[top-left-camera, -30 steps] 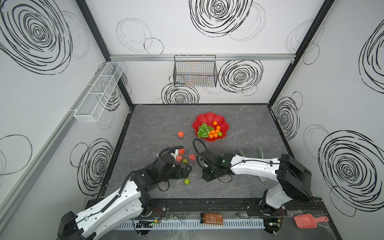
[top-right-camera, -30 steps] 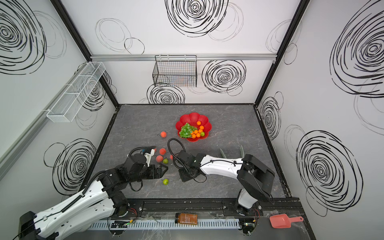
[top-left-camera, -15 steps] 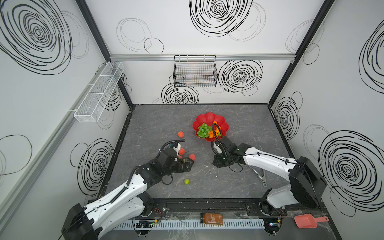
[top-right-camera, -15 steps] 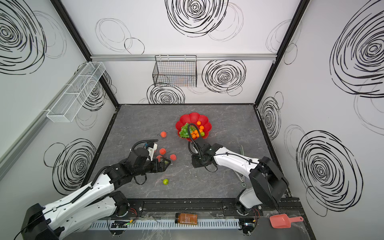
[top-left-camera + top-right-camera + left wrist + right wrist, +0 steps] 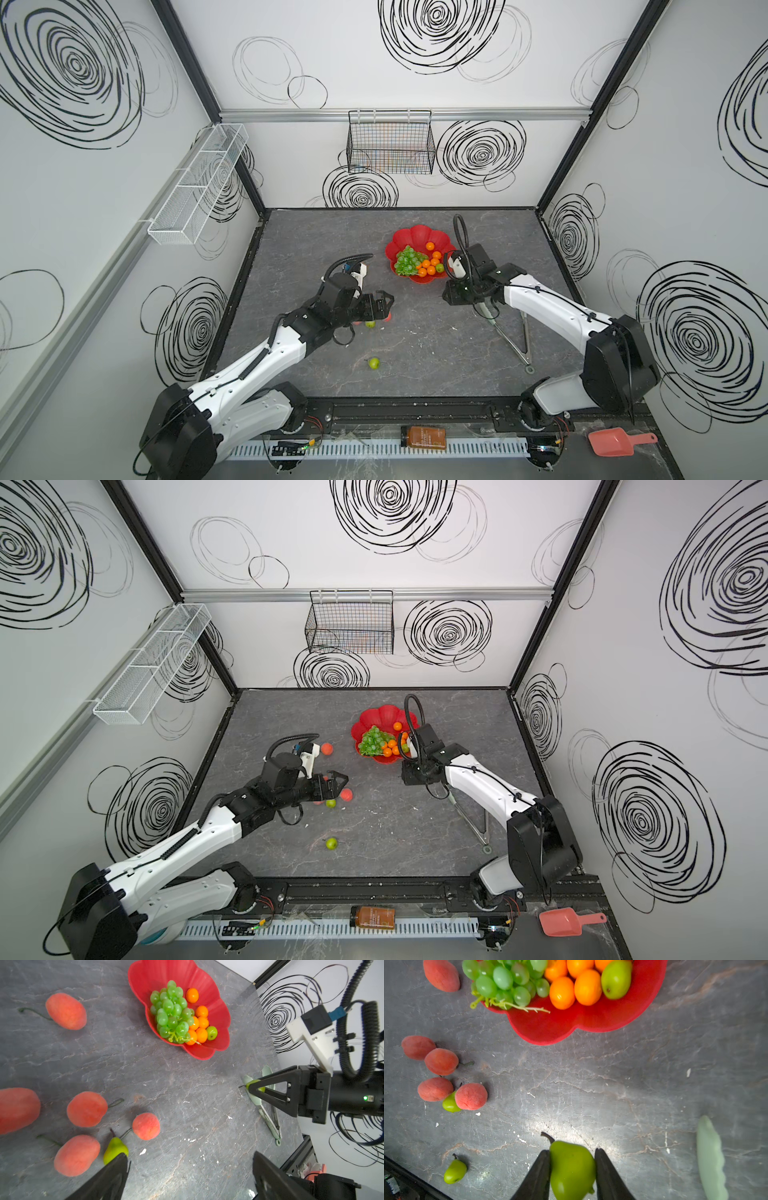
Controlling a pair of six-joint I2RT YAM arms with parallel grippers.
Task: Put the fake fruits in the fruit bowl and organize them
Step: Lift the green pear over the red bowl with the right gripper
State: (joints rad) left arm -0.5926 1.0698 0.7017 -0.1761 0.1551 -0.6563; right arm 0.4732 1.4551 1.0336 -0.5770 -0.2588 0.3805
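Note:
The red fruit bowl (image 5: 415, 237) (image 5: 382, 719) holds the green grapes (image 5: 170, 1012), several oranges (image 5: 200, 1022) and a green pear (image 5: 212, 1032). My right gripper (image 5: 572, 1155) (image 5: 446, 296) is shut on another green pear (image 5: 571, 1167), just in front of the bowl's near rim (image 5: 571, 1020). My left gripper (image 5: 190, 1155) (image 5: 384, 303) is open over bare table. Beside it lie several peaches (image 5: 146, 1126) (image 5: 471, 1096) and a green pear (image 5: 115, 1149) next to one finger. One more green pear (image 5: 374, 363) (image 5: 455, 1171) lies nearer the front edge.
Pale-green tongs (image 5: 511, 345) (image 5: 711, 1159) lie on the table under the right arm. A black wire basket (image 5: 390, 141) hangs on the back wall, a white wire shelf (image 5: 199, 183) on the left wall. A pink scoop (image 5: 615, 441) and an amber bottle (image 5: 423, 437) lie beyond the front rail.
My right gripper has carried the green pear from the middle of the table to the right and back, up to the bowl. My left gripper has reached farther forward over the peaches.

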